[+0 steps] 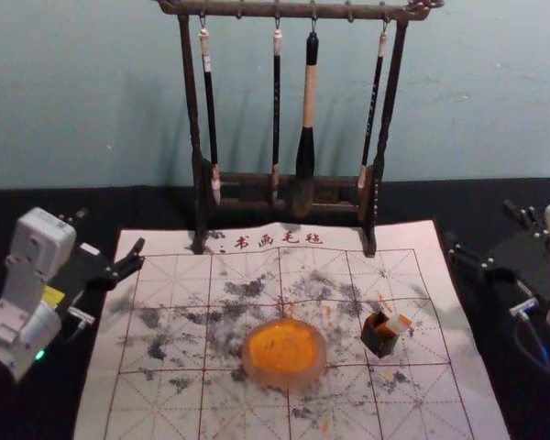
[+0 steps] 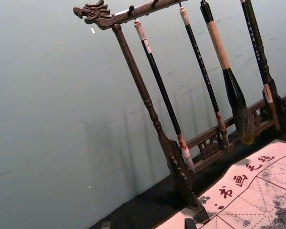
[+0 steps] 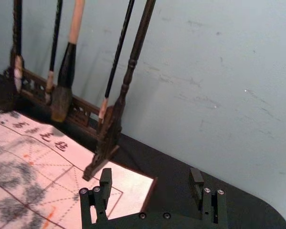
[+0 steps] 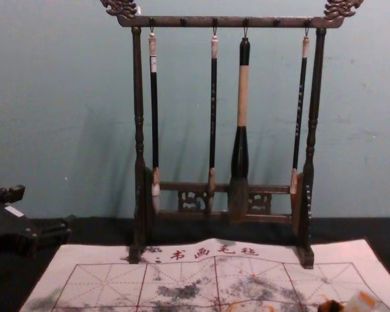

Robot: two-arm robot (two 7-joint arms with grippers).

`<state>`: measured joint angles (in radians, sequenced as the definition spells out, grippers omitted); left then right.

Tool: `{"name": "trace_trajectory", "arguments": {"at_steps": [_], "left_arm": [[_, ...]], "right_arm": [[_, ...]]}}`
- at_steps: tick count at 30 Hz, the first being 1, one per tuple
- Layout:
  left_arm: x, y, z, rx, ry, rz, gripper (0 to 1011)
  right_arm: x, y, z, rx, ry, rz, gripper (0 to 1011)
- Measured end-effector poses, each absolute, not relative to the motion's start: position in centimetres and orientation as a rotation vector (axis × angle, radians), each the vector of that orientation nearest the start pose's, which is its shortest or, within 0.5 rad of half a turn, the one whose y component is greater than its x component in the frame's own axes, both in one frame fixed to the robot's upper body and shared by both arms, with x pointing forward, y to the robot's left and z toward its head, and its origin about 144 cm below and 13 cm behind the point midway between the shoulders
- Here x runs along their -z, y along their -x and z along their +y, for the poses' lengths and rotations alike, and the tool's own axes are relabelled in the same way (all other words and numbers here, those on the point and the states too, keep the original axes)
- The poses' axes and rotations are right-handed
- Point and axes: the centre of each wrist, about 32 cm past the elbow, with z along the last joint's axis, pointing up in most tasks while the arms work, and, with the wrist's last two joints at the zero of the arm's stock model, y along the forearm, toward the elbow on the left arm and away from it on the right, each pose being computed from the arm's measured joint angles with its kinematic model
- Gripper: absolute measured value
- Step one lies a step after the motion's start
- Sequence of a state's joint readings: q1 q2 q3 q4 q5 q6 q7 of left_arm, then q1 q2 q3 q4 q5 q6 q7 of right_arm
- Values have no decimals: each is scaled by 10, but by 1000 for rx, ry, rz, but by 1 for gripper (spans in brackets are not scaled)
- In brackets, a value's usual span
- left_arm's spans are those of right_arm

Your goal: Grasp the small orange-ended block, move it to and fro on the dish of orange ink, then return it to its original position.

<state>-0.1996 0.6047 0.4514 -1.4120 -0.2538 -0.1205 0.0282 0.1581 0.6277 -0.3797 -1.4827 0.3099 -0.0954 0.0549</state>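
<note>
Nearest in the head view, low and just right of centre, sits the round dish (image 1: 286, 380) with orange ink (image 1: 284, 345) in it. Just to its right is a small dark holder (image 1: 379, 341), and the orange-ended block (image 1: 398, 324) leans out of its top. Both stand on a white mat (image 1: 179, 422), gridded in red and blotched grey, laid on the black bench (image 1: 37, 203).

The left pincer (image 1: 111, 230) hangs at the left of the frame, its 2 fingers spread, nothing between them. The right pincer (image 1: 480, 223) is at the right edge, also spread and holding nothing.

Farther back — 4 dark characters along the mat's far edge, then a carved wooden rack (image 1: 189, 101) with 4 hanging brushes (image 1: 309, 96), 1 much thicker — and the pale wall (image 1: 486, 92) behind.
</note>
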Motion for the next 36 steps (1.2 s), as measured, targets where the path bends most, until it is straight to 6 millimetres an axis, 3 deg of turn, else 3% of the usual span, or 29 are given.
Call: {"name": "trace_trajectory", "arguments": {"at_steps": [10, 19, 36], "left_arm": [[-1140, -489, 310, -1248, -304, -285, 1001], [-1140, -489, 310, -1248, -304, -285, 1001], [-1140, -489, 310, -1248, -304, -285, 1001]], "right_arm": [[-1174, -452, -336, 1092, 196, -144, 1000], [-1173, -431, -333, 971, 205, -79, 1000], [-1156, -435, -323, 840, 252, 27, 1000]]}}
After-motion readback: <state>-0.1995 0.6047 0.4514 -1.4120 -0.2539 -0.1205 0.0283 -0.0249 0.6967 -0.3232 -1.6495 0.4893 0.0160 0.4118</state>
